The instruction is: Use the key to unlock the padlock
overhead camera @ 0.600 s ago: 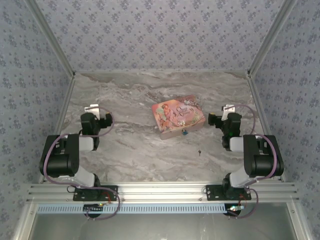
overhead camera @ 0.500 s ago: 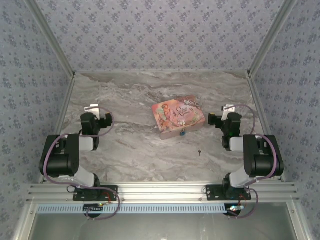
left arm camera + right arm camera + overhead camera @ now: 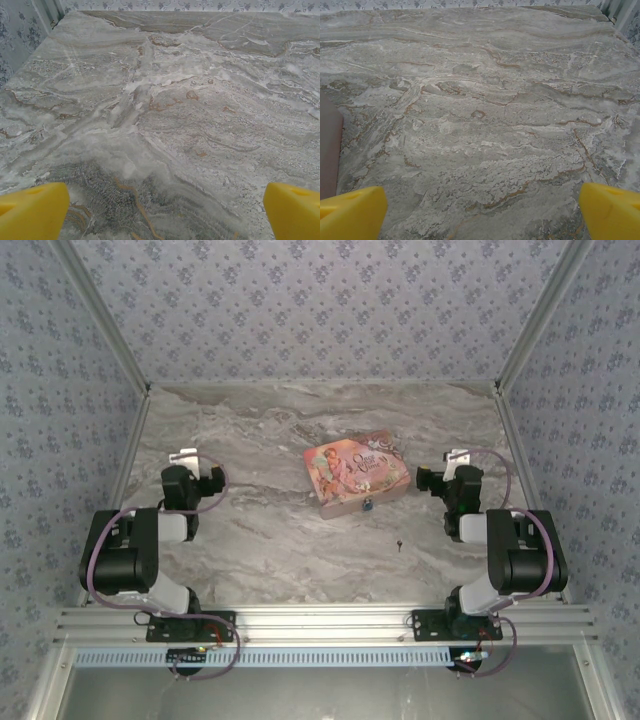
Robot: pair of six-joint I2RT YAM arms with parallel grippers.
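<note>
A tiny blue-teal padlock (image 3: 368,505) hangs at the near side of the pink illustrated tin (image 3: 355,472) in the middle of the marble table. The small dark key (image 3: 399,545) lies flat on the table a little nearer and to the right of the padlock. My left gripper (image 3: 187,462) rests at the left side of the table, well away from both. Its yellow fingertips (image 3: 32,210) stand wide apart over bare marble. My right gripper (image 3: 452,462) sits to the right of the tin, open, with yellow fingertips (image 3: 612,210) apart and nothing between them.
Patterned walls close the table (image 3: 260,530) on the left, back and right. A dull pink edge of the tin (image 3: 329,155) shows at the left of the right wrist view. An aluminium rail (image 3: 320,622) runs along the near edge by the arm bases.
</note>
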